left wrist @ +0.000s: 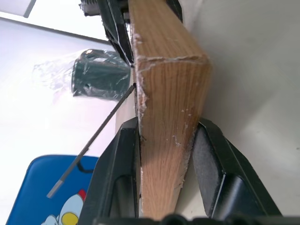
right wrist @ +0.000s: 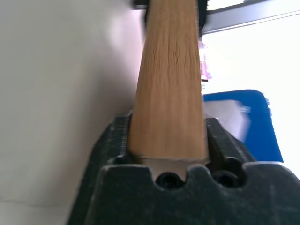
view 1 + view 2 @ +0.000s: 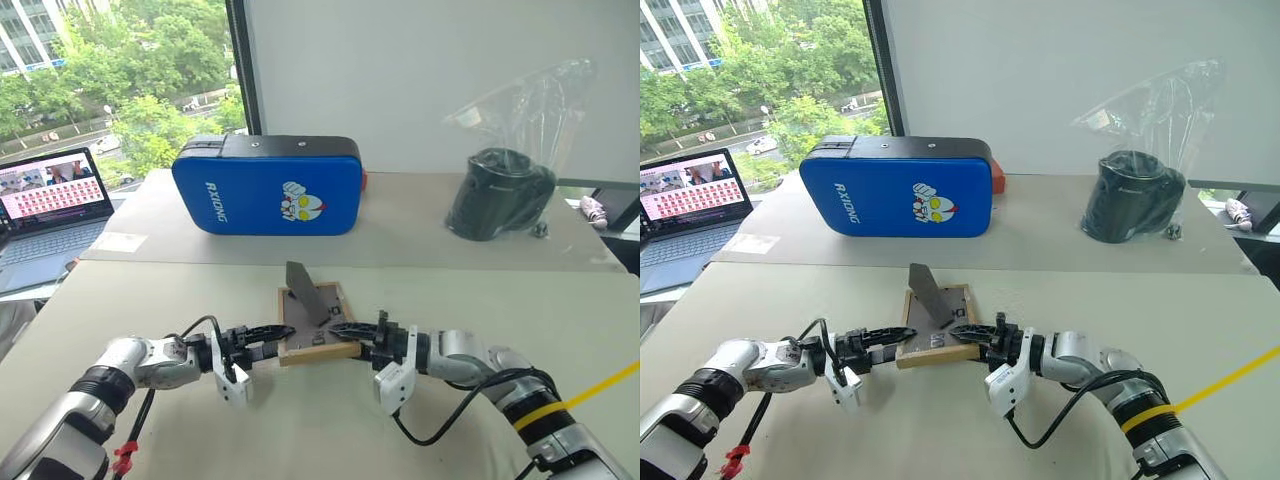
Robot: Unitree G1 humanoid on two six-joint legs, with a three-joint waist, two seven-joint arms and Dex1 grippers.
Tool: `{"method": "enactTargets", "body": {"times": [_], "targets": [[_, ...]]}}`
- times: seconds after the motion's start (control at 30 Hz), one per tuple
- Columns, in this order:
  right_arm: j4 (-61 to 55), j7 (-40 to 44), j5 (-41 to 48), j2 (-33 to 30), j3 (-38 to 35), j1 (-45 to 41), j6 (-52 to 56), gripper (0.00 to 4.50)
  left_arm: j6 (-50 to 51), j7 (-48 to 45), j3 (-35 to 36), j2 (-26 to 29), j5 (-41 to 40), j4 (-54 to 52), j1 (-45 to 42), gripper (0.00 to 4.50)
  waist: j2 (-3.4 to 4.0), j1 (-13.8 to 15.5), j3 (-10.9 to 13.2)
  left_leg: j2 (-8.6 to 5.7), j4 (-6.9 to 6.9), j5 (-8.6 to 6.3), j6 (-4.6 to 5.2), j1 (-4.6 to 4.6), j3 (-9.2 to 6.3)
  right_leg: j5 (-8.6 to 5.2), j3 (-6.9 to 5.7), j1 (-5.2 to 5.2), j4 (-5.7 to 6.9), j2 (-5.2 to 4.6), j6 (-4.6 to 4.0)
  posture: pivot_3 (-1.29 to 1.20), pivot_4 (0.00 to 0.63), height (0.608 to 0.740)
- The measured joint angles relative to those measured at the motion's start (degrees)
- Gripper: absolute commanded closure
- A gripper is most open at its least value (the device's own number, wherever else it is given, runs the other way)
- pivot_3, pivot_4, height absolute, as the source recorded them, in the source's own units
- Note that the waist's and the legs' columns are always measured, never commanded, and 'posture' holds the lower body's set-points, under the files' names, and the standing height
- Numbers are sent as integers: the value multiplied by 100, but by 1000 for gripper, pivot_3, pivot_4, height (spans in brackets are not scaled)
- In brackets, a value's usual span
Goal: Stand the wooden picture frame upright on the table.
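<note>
The wooden picture frame [image 3: 315, 325] is over the near middle of the table [image 3: 330, 435], its dark back turned up toward me and its fold-out stand [image 3: 303, 290] sticking up. My left gripper [image 3: 278, 338] is shut on the frame's left edge. In the left wrist view its fingers [image 1: 119, 178] clamp the light wood [image 1: 168, 122] from both sides. My right gripper [image 3: 345, 332] is shut on the frame's right edge. The right wrist view has the wood [image 2: 168, 93] sitting tight between its fingers [image 2: 112, 150]. I cannot tell whether the frame's lower edge touches the table.
A big blue padded case [image 3: 268, 185] stands behind the frame on the back table. A black cylinder in a clear plastic bag [image 3: 500, 190] is at the back right. An open laptop [image 3: 50, 205] sits far left. A yellow line [image 3: 590, 392] crosses the right edge.
</note>
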Motion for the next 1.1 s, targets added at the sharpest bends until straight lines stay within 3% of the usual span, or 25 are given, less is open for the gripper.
{"method": "enactTargets", "body": {"times": [0.07,0.23,0.37,0.53,0.7,0.77,0.9,1.1], "targets": [[-19,-12,25,-5,4,0,57,3283,-48,-120,8,-23,-161,60,7,2391,-1,0,1,0,1,0,0,0,0,0,0,0,0,0,0,0,150,740],[-235,312,427,-3,31,0,465,3283,75,-690,87,-152,-705,90,134,676,-3,-15,3,0,1,0,0,-2,0,1,0,-1,2,0,-2,0,150,740],[-446,604,951,-17,-47,-1,994,3283,452,-1183,483,-132,-1769,-14,570,676,-8,-69,8,1,1,0,0,-5,-2,3,0,-5,4,0,-6,0,150,740],[-1073,1395,2271,-143,-410,-90,2256,3283,1406,-1744,1363,43,-3173,-883,1623,676,-7,-147,14,4,1,0,1,-4,-3,5,1,-5,6,1,-8,0,150,740],[-1936,2821,4635,-481,-871,-944,5514,3283,2326,-2146,1879,-25,-3596,-2183,3187,676,6,-136,32,7,5,0,1,-5,-4,8,1,-6,12,2,-15,0,150,740],[-2121,3315,5909,-842,-1116,-1687,7608,3283,2567,-2221,1964,-195,-3557,-2641,3680,676,13,-115,43,7,8,0,1,-8,-5,10,-1,-5,13,2,-18,0,150,740],[-1747,3802,7409,-1280,-1503,-2837,10695,3283,2938,-2391,2049,-460,-3485,-3242,4033,676,14,20,44,11,3,-2,3,-8,-11,10,-13,-5,7,6,-25,0,150,740],[-1150,4203,7968,-1195,-1309,-3035,12030,3283,3236,-2565,2263,-640,-3441,-3488,4081,676,13,8,45,10,2,-2,5,-34,-6,9,-8,-38,8,5,-24,0,150,740]]}}
